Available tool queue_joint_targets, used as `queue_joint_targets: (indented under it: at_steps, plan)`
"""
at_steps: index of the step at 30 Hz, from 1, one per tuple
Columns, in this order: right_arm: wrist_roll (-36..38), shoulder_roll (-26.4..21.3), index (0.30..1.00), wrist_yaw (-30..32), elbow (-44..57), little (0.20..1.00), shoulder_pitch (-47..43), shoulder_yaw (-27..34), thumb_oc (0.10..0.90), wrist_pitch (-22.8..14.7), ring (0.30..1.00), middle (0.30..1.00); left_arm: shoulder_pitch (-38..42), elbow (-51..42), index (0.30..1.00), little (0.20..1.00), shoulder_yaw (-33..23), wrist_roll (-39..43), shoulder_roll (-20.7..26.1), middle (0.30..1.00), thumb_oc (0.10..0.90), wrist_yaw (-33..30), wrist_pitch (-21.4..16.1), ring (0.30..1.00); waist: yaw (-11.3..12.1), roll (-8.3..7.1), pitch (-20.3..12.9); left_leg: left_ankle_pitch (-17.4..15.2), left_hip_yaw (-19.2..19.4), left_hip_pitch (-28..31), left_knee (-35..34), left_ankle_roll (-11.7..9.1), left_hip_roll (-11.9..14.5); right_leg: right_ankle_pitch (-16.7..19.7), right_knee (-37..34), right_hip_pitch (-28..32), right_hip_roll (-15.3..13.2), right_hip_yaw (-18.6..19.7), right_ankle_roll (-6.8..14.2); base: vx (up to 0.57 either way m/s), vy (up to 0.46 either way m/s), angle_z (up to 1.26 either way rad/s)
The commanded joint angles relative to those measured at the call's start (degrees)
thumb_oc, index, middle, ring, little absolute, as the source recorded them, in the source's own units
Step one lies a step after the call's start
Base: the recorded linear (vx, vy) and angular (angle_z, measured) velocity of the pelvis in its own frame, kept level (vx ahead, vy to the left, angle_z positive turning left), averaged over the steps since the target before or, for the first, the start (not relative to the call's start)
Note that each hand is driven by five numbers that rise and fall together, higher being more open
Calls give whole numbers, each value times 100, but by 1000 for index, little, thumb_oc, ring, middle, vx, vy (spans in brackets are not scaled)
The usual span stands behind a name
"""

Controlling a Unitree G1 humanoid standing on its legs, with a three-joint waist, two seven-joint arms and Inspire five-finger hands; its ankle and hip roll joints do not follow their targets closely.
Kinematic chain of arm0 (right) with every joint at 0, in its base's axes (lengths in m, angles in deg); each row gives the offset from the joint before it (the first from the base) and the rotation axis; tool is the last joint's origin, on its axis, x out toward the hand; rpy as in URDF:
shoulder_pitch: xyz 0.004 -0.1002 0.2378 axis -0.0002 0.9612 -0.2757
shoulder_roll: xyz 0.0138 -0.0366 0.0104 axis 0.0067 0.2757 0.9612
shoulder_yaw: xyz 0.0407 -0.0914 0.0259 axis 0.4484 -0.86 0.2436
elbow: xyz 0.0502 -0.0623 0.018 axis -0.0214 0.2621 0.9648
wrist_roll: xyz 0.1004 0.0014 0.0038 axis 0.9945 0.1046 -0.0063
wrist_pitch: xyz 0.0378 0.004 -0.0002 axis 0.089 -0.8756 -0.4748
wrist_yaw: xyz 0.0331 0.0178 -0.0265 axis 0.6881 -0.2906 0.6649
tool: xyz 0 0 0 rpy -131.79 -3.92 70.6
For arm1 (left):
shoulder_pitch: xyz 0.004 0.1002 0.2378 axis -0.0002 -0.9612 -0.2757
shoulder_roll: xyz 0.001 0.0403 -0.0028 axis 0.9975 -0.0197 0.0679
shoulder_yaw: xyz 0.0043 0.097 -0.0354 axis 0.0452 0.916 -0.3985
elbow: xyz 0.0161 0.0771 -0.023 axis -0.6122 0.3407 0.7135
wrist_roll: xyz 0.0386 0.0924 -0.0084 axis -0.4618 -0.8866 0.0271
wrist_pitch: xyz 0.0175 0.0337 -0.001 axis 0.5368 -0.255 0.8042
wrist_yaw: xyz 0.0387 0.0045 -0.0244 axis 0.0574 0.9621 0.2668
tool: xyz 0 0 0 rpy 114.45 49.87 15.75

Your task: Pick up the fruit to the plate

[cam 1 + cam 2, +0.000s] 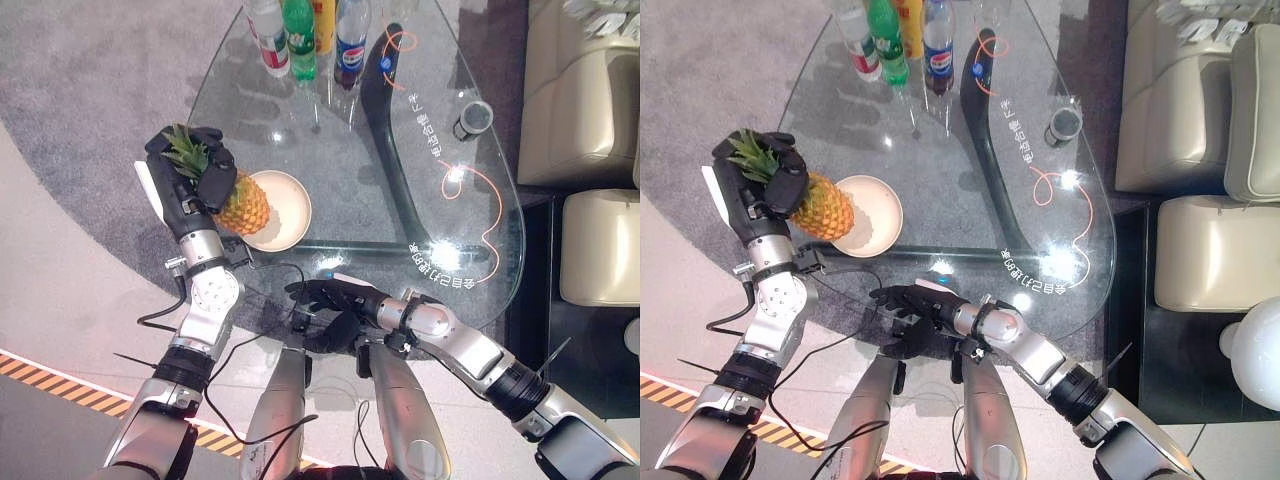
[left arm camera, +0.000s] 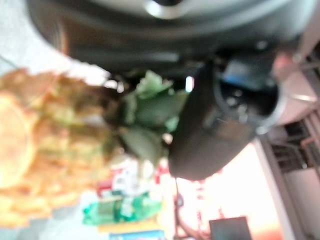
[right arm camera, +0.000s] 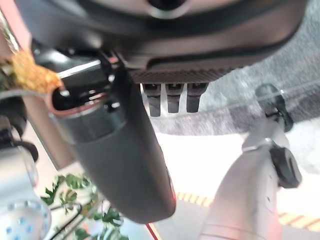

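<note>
A yellow pineapple (image 1: 246, 205) with a green crown (image 2: 150, 115) lies tilted, its body over the left rim of a round cream plate (image 1: 288, 212) on the glass table (image 1: 400, 200). My left hand (image 1: 203, 168) is shut round the pineapple's top, at the crown. Whether the fruit rests on the plate or hangs just above it I cannot tell. My right hand (image 1: 332, 308) hovers by the table's near edge, fingers relaxed and holding nothing, well apart from the plate.
Several drink bottles (image 1: 300, 38) stand at the table's far edge. A dark cup (image 1: 473, 120) stands at the far right of the glass. Beige sofa cushions (image 1: 590, 150) line the right side. Grey carpet lies under the table.
</note>
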Motion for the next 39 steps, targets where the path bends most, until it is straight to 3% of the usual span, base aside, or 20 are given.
queue_joint_targets:
  at_steps: [1,11,23,33,39]
  plan:
    - [433,225,900,-578,772,900,-126,-66,800,-107,900,900,627,-569,300,200,-186,-828,444,300,100,-386,-836,300,-27,-210,-153,-175,471,-398,647,309,-204,585,-647,-13,198,508,194,0,0,0]
    - [568,31,900,-1074,907,900,-372,-216,800,76,900,900,883,-319,300,200,-133,-1216,501,300,100,-626,-993,300,-42,-305,-153,-208,464,-960,850,297,-237,620,-509,-580,245,450,175,1,6,0]
    - [580,-21,900,-1078,958,900,-437,-190,800,98,900,900,1077,-73,300,200,-57,-1353,476,300,100,-633,-1089,300,-92,-359,-153,-170,434,-1292,862,289,-251,688,-486,-965,319,434,194,2,12,-2]
    - [633,-142,900,-1012,1008,900,-509,-174,800,87,900,900,1245,-78,300,200,28,-1919,451,300,100,-1064,-1330,300,-136,-364,-153,-122,436,-1465,803,273,-245,737,-528,-1183,365,436,206,-5,1,-1]
    - [656,-150,900,-978,985,900,-568,-188,800,91,900,900,1477,43,300,200,116,-2130,449,300,100,-1260,-1280,300,-182,-362,-153,-112,444,-1553,799,275,-254,782,-551,-1299,374,447,208,0,0,0]
